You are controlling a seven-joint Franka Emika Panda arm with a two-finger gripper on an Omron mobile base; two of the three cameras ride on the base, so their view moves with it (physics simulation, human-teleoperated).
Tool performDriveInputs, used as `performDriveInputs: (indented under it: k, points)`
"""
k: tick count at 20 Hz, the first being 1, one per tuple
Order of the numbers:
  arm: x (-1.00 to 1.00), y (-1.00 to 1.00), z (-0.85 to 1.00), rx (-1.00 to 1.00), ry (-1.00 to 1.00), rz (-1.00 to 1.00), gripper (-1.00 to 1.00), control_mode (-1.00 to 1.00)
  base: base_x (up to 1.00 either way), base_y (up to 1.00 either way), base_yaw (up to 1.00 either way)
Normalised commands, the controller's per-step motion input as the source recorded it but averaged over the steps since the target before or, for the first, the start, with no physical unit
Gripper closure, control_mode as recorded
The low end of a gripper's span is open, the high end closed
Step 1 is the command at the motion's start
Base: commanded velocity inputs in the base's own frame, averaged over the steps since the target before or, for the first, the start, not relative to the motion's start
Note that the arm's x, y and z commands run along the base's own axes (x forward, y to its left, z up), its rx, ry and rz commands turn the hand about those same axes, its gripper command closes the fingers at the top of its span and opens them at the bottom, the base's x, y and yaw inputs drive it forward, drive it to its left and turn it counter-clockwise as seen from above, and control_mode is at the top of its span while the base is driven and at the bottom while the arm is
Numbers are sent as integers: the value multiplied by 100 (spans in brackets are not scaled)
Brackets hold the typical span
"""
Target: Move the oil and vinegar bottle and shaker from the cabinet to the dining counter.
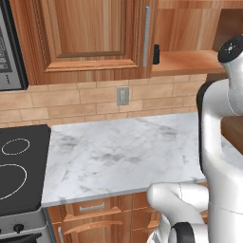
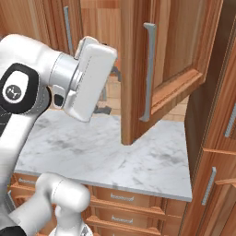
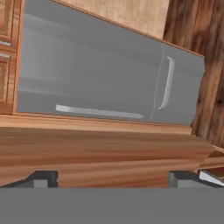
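The small black shaker [image 1: 156, 53] stands at the left end of the plank shelf inside the reddish-brown cabinet [image 1: 90, 38], just right of the closed door's silver handle. The cabinet's other door [image 2: 161, 69] stands swung open towards the room. My gripper [image 2: 109, 91] is raised in front of the open cabinet section, left of that door. Its fingertips [image 3: 41, 178] are spread wide with nothing between them, so it is open. In the hand view a wooden plank [image 3: 100, 148] lies just beyond the tips. The oil and vinegar bottle and the dining counter are out of view.
A short marble worktop [image 1: 123, 152] with a tan brick backsplash lies below the cabinet, with a wall outlet [image 1: 123, 96] above it. A black stovetop [image 1: 19, 166] is at its left, wooden drawers [image 2: 133, 203] under it. A steel fridge [image 3: 100, 74] appears in the hand view.
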Motion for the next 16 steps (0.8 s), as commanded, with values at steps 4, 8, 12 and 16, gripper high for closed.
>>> performDriveInputs:
  k: [4,8,12,16]
  points:
    - [-54,-70,-5,6,0,-5,-100,-100,0,0,0]
    - [-34,-67,-9,3,0,-2,-100,-100,0,0,0]
    - [1,-30,-11,0,0,0,-100,-100,0,0,0]
    - [23,18,-13,-6,-2,0,-100,-100,0,0,0]
